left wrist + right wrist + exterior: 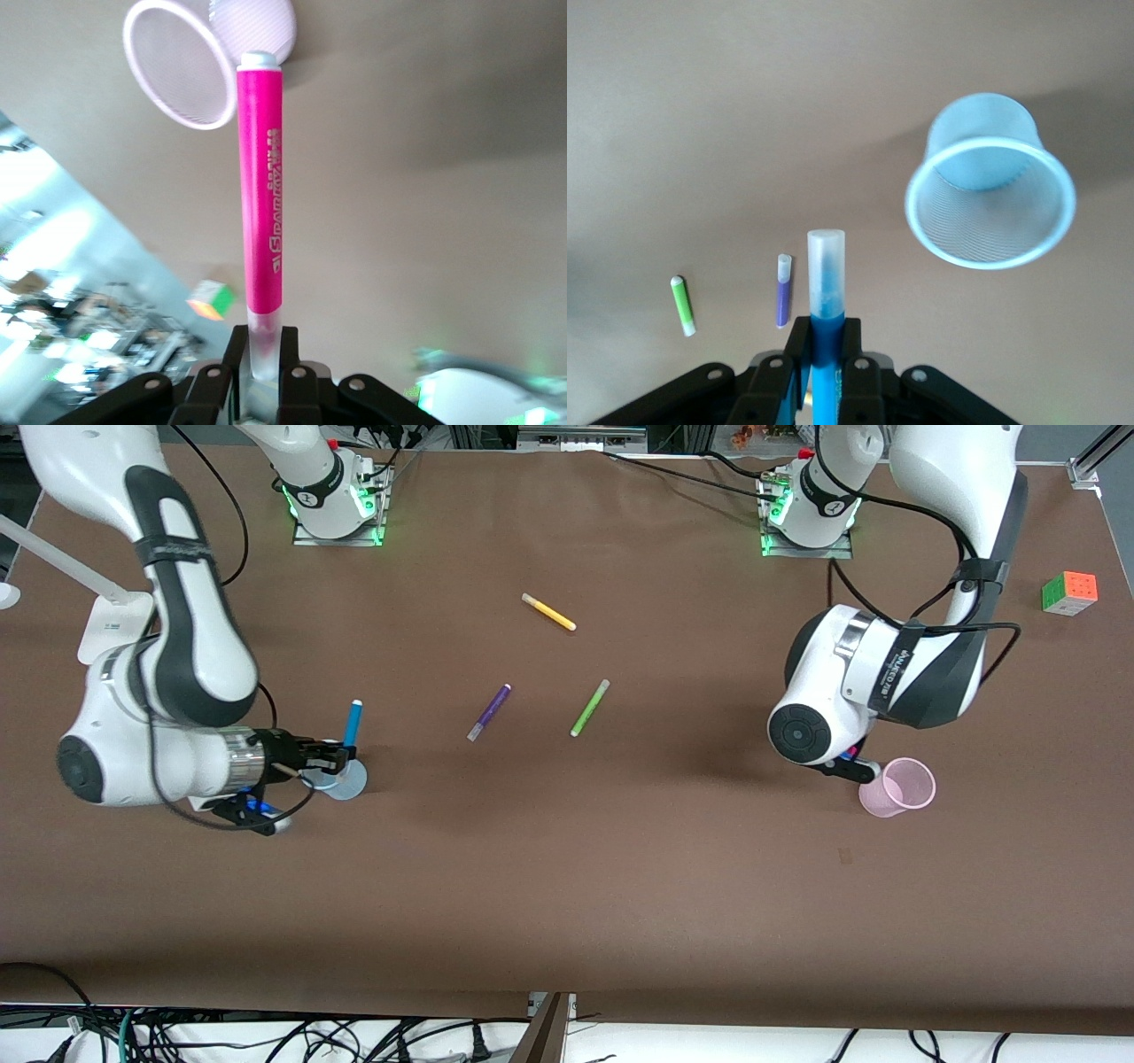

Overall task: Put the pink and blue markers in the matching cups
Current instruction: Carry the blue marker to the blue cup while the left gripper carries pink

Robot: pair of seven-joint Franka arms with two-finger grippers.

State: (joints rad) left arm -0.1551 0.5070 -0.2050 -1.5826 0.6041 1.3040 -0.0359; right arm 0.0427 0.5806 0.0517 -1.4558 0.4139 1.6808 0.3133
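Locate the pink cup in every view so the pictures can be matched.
Front view: the pink cup stands toward the left arm's end of the table, beside the left arm's wrist.
Left wrist view: the pink cup shows at the tip of the pink marker held in the left gripper.
Right wrist view: not in it.
Shared landmark: the colour cube, also in the left wrist view.

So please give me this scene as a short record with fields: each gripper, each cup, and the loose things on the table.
left gripper: shut on pink marker, beside pink cup
right gripper: shut on blue marker, beside blue cup
cups: both hold no marker
loose markers: yellow marker, purple marker, green marker
other: puzzle cube
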